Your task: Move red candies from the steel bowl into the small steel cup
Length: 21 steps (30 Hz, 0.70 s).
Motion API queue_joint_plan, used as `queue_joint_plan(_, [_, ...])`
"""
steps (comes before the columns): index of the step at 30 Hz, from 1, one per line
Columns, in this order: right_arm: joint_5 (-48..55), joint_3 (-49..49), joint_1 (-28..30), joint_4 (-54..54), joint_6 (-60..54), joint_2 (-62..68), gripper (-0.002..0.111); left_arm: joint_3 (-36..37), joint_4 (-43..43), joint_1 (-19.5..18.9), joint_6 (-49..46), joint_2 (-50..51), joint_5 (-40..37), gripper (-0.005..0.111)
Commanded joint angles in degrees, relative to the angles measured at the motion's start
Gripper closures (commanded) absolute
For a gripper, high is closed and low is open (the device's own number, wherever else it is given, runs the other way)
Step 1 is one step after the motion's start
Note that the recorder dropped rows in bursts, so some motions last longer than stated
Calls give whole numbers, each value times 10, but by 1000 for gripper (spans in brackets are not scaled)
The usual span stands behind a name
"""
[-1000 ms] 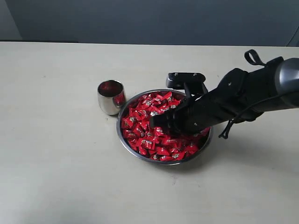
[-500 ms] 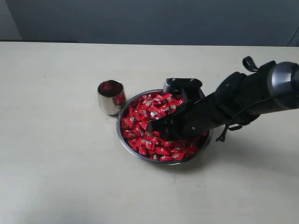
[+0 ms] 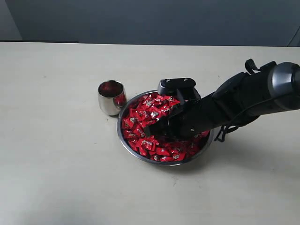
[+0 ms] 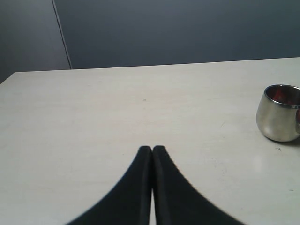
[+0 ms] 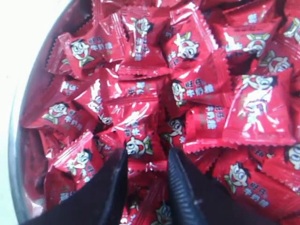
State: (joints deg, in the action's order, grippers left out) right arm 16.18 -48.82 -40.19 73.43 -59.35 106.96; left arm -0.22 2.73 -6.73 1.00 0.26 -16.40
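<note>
The steel bowl [image 3: 123, 142] sits mid-table, heaped with red candies [image 3: 140, 117]. The small steel cup [image 3: 111, 97] stands upright just left of it, its inside showing red. My right gripper [image 3: 153, 126] reaches in from the right and dips into the pile. In the right wrist view the gripper [image 5: 147, 152] is open, its black fingertips [image 5: 176, 161] straddling one red candy [image 5: 138, 144] that lies among the others; the bowl's wall [image 5: 18, 154] shows beside them. My left gripper [image 4: 152, 148] is shut and empty above bare table, with the cup [image 4: 280, 112] off to its side.
The beige table [image 3: 56, 164] stretches bare around the bowl and the cup. A dark wall [image 3: 150, 18] runs behind the table's far edge. My right arm [image 3: 248, 96] slants over the bowl's right rim.
My right gripper has moved slightly to the left, no deeper into the candy pile. Its jaws keep the same spread. The cup and the bowl have not moved.
</note>
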Motion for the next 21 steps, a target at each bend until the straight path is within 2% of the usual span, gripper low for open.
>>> queue_joint_plan(1, [0, -3, 1, 0, -47, 0, 79, 2, -2, 0, 1, -3, 1, 106])
queue_joint_plan(21, [40, -19, 1, -25, -81, -54, 79, 2, -2, 0, 1, -3, 1, 106])
